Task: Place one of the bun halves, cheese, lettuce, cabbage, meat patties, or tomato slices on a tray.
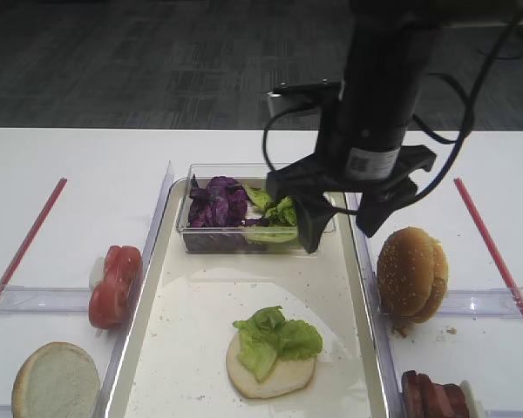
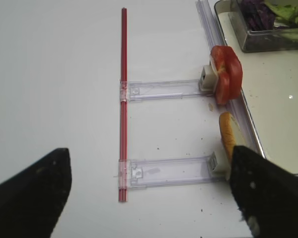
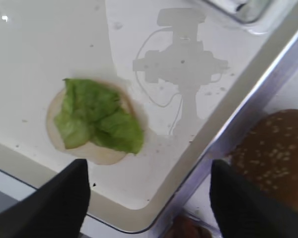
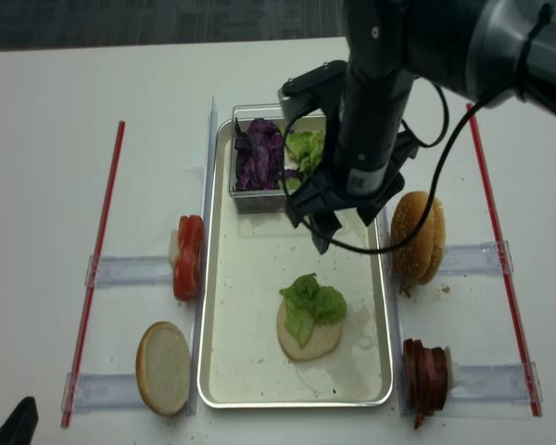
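— What did the right wrist view give that the overhead ones didn't?

— It looked straight down between the right gripper's (image 3: 149, 198) two dark fingers (image 3: 64, 198), which stood wide apart with nothing between them. Ahead and left of them lay the ruffled bright green lettuce leaf (image 3: 97, 116) on a round pale flat-cut bun half (image 3: 57, 141), both resting on the large cream-white tray with a shiny metal rim (image 3: 198, 148). To the gripper's right, outside the rim, sat a golden-brown sesame-seeded bun top (image 3: 278, 153), blurred.

— And from above?

— The right gripper (image 4: 338, 218) hung over the tray's far half; behind it, the small clear plastic box (image 4: 259, 202) held dark purple crinkled cabbage (image 4: 258, 156), partly hidden by the arm. The glossy red tomato slices (image 4: 188, 258) and reddish-brown meat patties (image 4: 428, 373) sat off the tray on either side.

— The left gripper?

— Its fingers (image 2: 30, 198) were spread at the bottom of its own view, empty, over bare white table (image 2: 54, 74); the tomato slices lay ahead to its right.
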Robot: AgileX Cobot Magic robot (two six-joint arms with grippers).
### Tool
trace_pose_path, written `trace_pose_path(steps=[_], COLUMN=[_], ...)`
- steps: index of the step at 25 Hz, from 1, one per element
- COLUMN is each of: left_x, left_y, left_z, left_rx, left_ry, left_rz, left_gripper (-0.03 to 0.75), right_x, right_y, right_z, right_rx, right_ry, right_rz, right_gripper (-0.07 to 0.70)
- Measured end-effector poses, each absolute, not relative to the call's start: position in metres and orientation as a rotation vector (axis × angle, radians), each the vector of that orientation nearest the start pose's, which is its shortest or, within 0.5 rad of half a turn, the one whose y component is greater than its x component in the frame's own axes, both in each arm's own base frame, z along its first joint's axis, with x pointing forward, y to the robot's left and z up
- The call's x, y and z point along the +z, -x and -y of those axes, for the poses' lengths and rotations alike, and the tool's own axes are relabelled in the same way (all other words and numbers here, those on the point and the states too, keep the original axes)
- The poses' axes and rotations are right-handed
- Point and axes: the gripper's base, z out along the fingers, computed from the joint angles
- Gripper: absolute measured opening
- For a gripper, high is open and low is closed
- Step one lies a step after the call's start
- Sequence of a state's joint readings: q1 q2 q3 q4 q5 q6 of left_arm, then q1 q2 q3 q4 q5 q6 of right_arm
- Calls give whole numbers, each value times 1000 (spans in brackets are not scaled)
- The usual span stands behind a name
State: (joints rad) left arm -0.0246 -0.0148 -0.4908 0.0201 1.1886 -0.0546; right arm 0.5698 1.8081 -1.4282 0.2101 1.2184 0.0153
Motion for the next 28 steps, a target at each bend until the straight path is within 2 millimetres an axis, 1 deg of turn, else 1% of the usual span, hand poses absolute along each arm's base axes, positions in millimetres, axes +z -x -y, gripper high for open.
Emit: trace_pose_path(steps=[4,10,14,17,20,22,28], left_x=[265,265,265,265,265,265,265], left_y=[12,12,12,12,12,12,12], left_z=[-2,-2,-2,-2,-2,-2,-2], left_rx=[-21,-21,-21,-21,-21,-21,-21], left_ry=[35,35,35,35,35,35,35], left_rz=[-2166,-2166,-2166,-2166,-2166,-2166,-2166], left_gripper=[597,597,597,597,597,597,597], right_x=[248,248,248,247,247,247,247], right_y=[-314,-339,-350,-354,-355,-356,-356], right_z=[-170,-110,-68,-42,-25,-17,-11], right_rx=[313,301,270,223,173,150,130], right_ry=[574,327,160,74,26,6,-10], right_rz=[-3059,-3075,-3078,-3078,-3079,-3079,-3079], right_gripper=[534,534,534,534,534,534,534])
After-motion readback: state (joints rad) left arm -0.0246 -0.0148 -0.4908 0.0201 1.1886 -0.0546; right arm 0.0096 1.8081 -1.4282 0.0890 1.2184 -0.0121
